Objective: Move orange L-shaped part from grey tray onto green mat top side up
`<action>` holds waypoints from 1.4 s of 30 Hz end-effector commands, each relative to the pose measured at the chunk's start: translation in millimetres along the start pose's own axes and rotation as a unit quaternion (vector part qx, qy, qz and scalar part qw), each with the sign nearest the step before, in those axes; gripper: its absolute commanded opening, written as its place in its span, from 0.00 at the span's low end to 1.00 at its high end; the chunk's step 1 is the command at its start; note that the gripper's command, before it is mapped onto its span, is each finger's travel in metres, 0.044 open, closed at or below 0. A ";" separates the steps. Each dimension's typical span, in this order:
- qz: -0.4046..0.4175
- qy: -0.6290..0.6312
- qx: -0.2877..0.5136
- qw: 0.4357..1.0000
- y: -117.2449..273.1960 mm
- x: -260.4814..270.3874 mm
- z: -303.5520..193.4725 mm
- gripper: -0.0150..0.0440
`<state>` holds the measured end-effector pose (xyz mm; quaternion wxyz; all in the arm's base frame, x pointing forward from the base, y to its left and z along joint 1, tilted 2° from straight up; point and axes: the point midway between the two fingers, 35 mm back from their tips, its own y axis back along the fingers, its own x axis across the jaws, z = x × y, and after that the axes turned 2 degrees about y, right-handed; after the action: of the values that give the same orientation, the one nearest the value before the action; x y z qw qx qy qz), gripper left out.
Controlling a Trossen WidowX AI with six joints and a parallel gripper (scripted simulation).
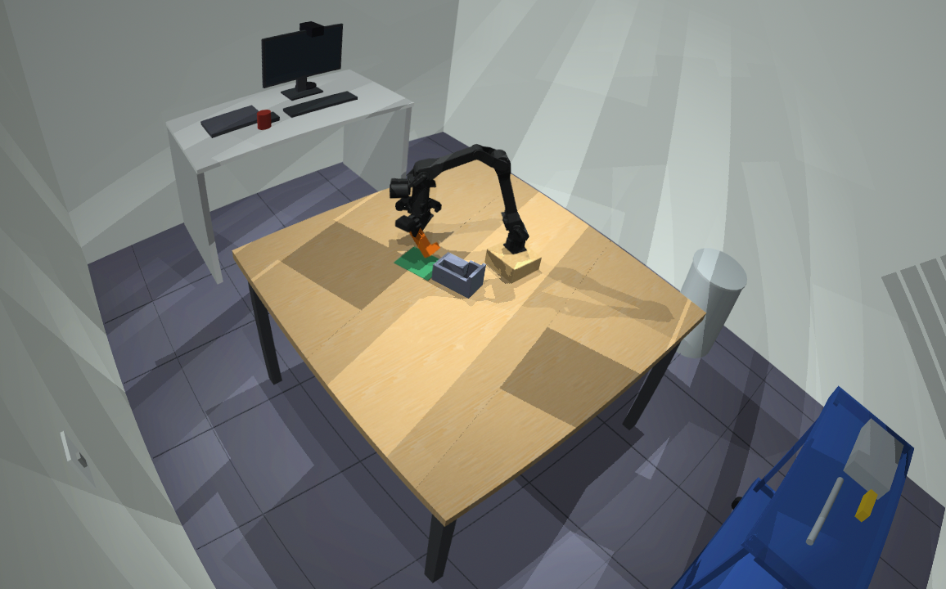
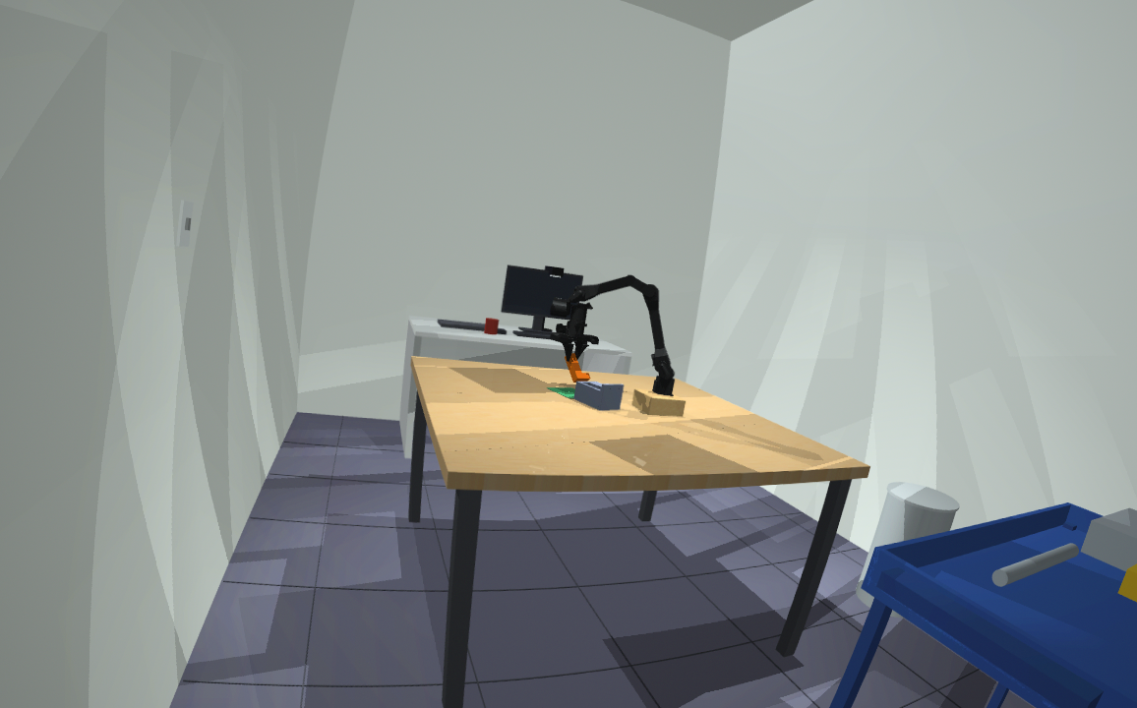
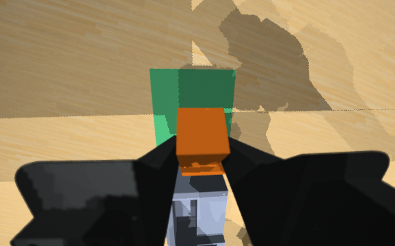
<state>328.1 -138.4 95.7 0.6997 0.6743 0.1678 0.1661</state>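
Observation:
My gripper (image 1: 417, 231) (image 2: 571, 355) (image 3: 198, 140) is shut on one end of the orange L-shaped part (image 1: 427, 245) (image 2: 576, 371) (image 3: 201, 130). The part hangs tilted in the air, its L-shaped end lower and toward the tray side. The green mat (image 1: 408, 260) (image 2: 558, 389) (image 3: 164, 89) lies beneath and beyond the part in the wrist view. The grey tray (image 1: 452, 281) (image 2: 597, 397) (image 3: 214, 195) stands against the mat's near side in that view, and its pocket shows without the part. The part hides some of the mat and the tray's far edge region.
The arm's base stands on a wooden block (image 1: 522, 270) (image 2: 660, 404) beside the tray, on the wooden table (image 1: 454, 351) (image 2: 519, 422). A white desk (image 1: 220, 150) with a monitor (image 1: 302, 56) and a red cup (image 1: 263, 119) stands behind. A blue cart (image 1: 791, 505) stands apart at the right.

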 end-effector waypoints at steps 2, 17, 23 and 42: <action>-0.002 0.002 0.001 1.000 -8.3 -0.7 -0.2 0.25; -0.002 0.002 0.001 1.000 -31.7 -0.9 -0.3 0.25; -0.002 0.002 0.001 1.000 -41.5 -1.1 -0.5 0.25; -0.002 0.002 0.001 1.000 -44.1 -1.2 -0.6 0.25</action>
<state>327.2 -139.5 52.1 0.6990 0.6750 0.1689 0.1651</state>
